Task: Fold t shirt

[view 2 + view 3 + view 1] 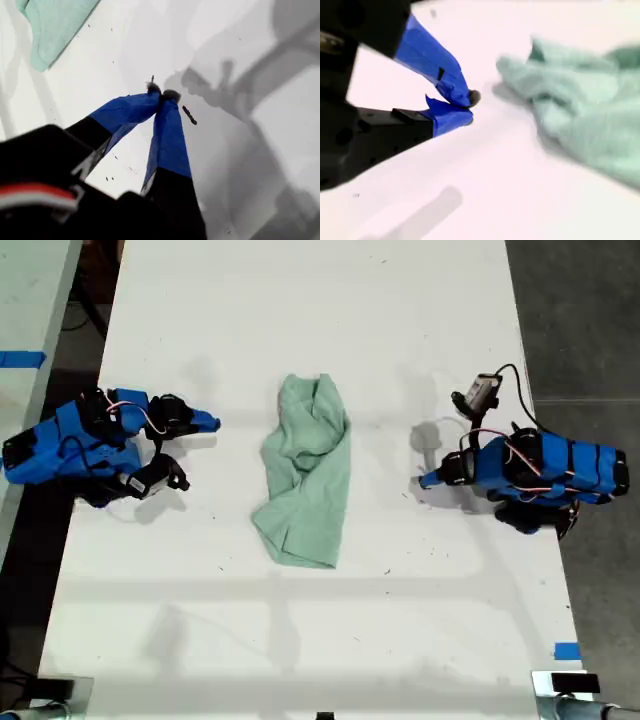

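Note:
The t shirt (305, 470) is a pale mint-green cloth lying crumpled in a long heap in the middle of the white table (300, 640). My first gripper (425, 480) is held above the table at the exterior view's right, pointing at the shirt and shut on nothing. In the first wrist view its tips (161, 95) meet, and a flat edge of the t shirt (55, 25) lies well apart. My second gripper (212, 423), at the exterior view's left, is shut and empty. Its tips (467, 107) sit a short gap from the t shirt's rumpled folds (580, 100).
Blue tape marks sit near the table's edge at the exterior view's lower right (566, 650) and on a neighbouring surface at its left (20, 358). Dark floor (580, 320) borders the table at the right. A small dark speck (189, 115) lies by the first gripper's tips.

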Robot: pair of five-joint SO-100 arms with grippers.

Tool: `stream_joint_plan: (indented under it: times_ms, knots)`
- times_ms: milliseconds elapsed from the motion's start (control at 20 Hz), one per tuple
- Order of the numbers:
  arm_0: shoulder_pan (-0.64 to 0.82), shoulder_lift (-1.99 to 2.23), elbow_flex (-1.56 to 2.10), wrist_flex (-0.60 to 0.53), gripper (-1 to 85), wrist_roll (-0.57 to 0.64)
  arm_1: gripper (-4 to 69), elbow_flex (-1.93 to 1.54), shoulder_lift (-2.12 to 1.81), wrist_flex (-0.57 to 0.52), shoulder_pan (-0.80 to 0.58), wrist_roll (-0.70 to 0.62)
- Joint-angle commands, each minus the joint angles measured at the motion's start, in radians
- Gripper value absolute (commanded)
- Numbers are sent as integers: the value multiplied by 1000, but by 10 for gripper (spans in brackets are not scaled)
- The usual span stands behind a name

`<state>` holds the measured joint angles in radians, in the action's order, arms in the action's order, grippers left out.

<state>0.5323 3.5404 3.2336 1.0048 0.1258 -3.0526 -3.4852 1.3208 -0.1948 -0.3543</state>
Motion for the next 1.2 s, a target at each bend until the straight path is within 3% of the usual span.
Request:
stream_joint_plan:
  times_ms: [0,1150]
  knots:
    - [31,57,26,21,3,-3,11,-61,-9,-3,-5,-14]
    - [-17,57,41,12,23,-25,11,-61,-8,-3,17,-5]
